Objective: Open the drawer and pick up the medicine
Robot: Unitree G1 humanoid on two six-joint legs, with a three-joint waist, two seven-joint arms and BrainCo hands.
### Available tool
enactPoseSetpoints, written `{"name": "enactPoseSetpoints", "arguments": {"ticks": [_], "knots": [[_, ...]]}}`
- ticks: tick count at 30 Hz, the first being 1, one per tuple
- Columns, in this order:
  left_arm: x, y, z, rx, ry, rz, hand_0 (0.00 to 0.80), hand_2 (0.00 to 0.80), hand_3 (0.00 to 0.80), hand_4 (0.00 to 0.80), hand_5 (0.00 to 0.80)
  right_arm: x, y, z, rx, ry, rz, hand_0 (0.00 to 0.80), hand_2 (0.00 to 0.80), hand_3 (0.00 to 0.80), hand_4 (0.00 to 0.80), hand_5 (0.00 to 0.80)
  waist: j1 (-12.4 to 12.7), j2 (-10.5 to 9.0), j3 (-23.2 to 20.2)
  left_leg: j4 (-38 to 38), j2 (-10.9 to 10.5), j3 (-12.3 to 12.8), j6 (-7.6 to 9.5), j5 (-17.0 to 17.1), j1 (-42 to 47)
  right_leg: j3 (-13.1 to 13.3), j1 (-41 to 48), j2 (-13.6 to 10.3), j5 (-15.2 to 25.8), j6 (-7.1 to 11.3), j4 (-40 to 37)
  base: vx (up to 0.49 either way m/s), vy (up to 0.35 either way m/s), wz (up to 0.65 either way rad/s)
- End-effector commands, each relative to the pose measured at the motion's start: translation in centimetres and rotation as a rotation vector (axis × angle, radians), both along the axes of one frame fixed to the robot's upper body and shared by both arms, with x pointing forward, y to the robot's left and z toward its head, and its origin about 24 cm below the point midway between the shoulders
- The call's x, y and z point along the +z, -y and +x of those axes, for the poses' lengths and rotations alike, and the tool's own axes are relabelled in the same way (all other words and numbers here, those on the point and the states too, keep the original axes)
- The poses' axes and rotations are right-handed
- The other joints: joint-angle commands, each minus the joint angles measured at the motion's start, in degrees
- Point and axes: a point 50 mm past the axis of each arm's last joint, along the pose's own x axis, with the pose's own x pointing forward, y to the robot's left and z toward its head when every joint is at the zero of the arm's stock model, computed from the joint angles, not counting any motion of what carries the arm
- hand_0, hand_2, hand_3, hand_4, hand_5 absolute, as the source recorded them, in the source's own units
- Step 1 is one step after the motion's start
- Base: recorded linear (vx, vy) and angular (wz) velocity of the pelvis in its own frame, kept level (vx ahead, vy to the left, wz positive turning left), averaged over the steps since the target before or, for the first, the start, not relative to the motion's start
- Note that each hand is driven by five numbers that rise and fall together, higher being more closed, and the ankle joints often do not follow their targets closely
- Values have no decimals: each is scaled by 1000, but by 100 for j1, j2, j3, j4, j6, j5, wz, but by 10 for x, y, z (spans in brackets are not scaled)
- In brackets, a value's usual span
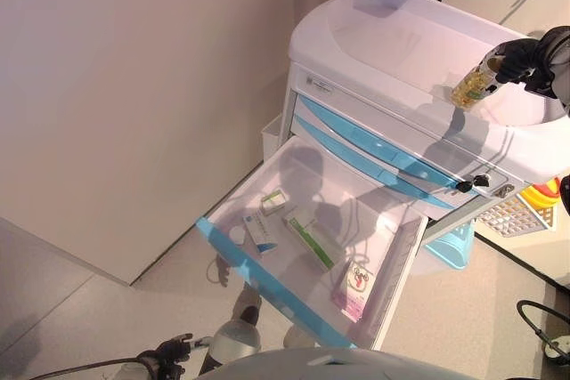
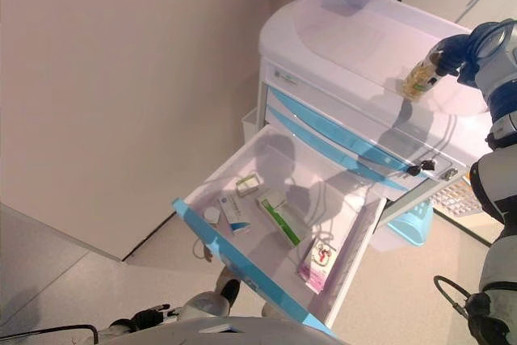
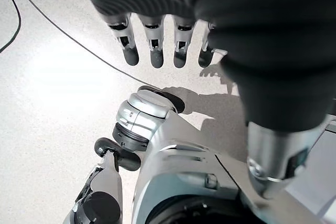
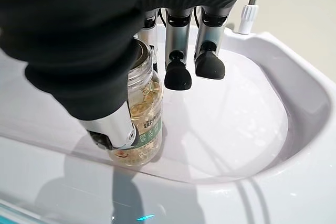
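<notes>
We see a white medical cart (image 1: 401, 51) with blue-trimmed drawers standing against a pale wall; its lowest drawer (image 1: 307, 246) is pulled fully out, its blue front edge nearest the robot. Inside the drawer lie several medicine boxes: a small white box (image 1: 273, 200) toward the back, a blue-and-white box (image 1: 259, 230) near the front left, a long green-and-white box (image 1: 308, 239) in the middle, and a pink-and-white box (image 1: 355, 289) toward the right; a small round white item (image 2: 212, 215) sits in the front left corner.

The medicine the task is after is no longer in the drawer; the right hand (image 1: 517, 58) holds a small clear bottle (image 1: 471, 86) of yellowish capsules over the cart's recessed white top, and in the right wrist view the thumb (image 4: 107, 124) and one finger clamp the bottle (image 4: 143, 124) by its upper part, while the other fingers (image 4: 177, 74) hang straight beside it; the bottle's base appears to touch the top's surface near its front rim, though we cannot be sure.

The left hand (image 1: 171, 350) hangs low by the floor, well apart from the cart; its wrist view shows its fingers (image 3: 156, 51) straight and spread, holding nothing.

A light blue bin (image 1: 450, 246) and a basket with yellow and red items (image 1: 534, 202) hang at the cart's right side.
</notes>
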Motion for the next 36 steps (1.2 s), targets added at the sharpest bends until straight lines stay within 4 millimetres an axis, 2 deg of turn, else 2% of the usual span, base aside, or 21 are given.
{"name": "enactPoseSetpoints", "arguments": {"ticks": [1, 8, 9, 10, 11, 24, 31, 36], "knots": [[4, -15, -8, -22, -13, 39, 0, 0, 0, 0, 0, 17, 7, -5, -15, 67, -86, 800, 800, 800, 800, 800, 49, -158, -55, 3, -242, 195, 110, -545, 143, 131, -414, -132, 282, 162, 354, 0, 0, 0], [4, -16, -7, -29, -7, 38, 0, 0, 0, 0, 0, 14, 10, -7, -15, 56, -89, 800, 800, 800, 800, 800, 62, -144, 1, 3, -245, 179, 121, -546, 144, 141, -435, -140, 278, 166, 385, 0, 0, 0], [5, -16, -7, -30, -6, 39, 0, 0, 0, 0, 0, 14, 10, -7, -14, 57, -90, 643, 643, 643, 643, 643, 60, -143, 6, 3, -247, 177, 123, -544, 140, 146, -446, -139, 279, 166, 392, 0, 0, 0], [5, -16, -7, -31, -4, 39, 0, 0, 0, 0, 0, 14, 10, -7, -14, 59, -91, 160, 160, 160, 160, 160, 64, -140, 16, 3, -248, 170, 125, -543, 137, 145, -450, -140, 281, 168, 395, 0, 0, 0], [5, -16, -6, -31, -3, 38, 0, 0, 0, 0, 0, 13, 11, -7, -13, 62, -87, 0, 0, 0, 0, 0, 62, -136, 25, 3, -245, 171, 126, -544, 140, 146, -450, -143, 280, 170, 401, 0, 0, 0], [6, -16, -5, -43, 4, 36, 0, 0, 0, 0, 0, 21, 8, -7, -5, 118, -69, 0, 0, 0, 0, 0, 47, -133, 52, 3, -248, 192, 151, -553, 162, 185, -462, -158, 286, 186, 437, 0, 0, 0], [7, -18, -6, -47, -1, 38, 0, 0, 0, 0, 0, 35, 9, -9, -13, 217, -29, 0, 0, 0, 0, 0, 8, -124, 34, 3, -237, 241, 160, -581, 207, 213, -448, -173, 288, 209, 461, 0, 0, 0], [7, -20, -7, -46, -3, 40, 0, 0, 0, 0, 0, 55, 8, -12, 0, 341, 9, 0, 0, 0, 0, 0, -86, -128, -13, 3, -240, 324, 178, -611, 243, 285, -447, -179, 307, 231, 461, -2, -1, -2]]}}
